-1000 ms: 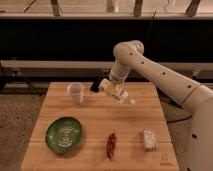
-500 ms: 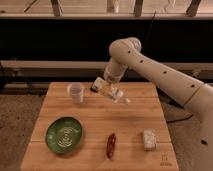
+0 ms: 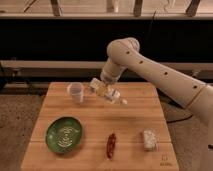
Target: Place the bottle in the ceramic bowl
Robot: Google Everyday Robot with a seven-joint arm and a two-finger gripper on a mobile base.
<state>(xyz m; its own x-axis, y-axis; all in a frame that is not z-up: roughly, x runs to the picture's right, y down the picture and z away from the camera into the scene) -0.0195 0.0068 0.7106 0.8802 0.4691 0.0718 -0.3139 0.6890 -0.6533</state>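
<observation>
One claw (image 3: 101, 88) grips bottle (image 3: 114, 95) | above table (image 3: 131, 125) | ceramic bowl (image 3: 64, 134) apart

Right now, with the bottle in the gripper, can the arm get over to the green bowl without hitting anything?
Probably yes. The gripper holds the bottle above the table's rear, beside the plastic cup. The ceramic bowl lies front-left with bare wood between; only the cup stands near that path.
</observation>
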